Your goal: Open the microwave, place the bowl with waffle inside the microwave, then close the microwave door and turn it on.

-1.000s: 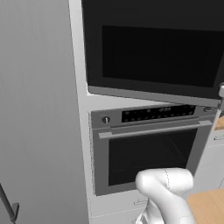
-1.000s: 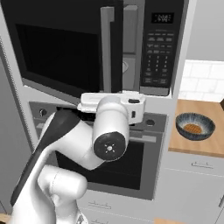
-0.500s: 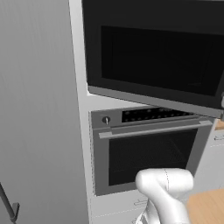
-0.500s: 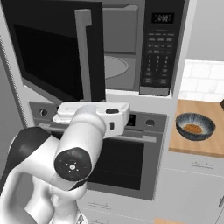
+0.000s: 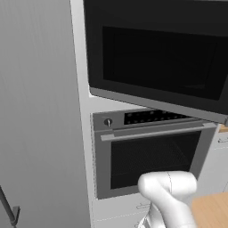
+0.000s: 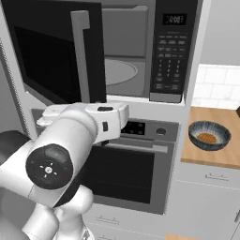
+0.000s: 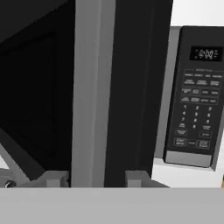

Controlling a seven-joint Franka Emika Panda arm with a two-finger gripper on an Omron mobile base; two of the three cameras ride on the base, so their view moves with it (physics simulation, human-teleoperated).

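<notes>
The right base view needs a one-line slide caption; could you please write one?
Microwave door swung open by its grey handle, waffle bowl waiting on the wooden counter.

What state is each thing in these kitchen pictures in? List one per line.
microwave door: swung open.
microwave: cavity exposed, glass plate bare.
oven: door shut.
bowl: on the counter, waffle inside.
gripper: fingers either side of the door handle.

Bowl (image 6: 209, 135) right of microwave (image 6: 140, 51), right of oven (image 6: 131, 173).
</notes>
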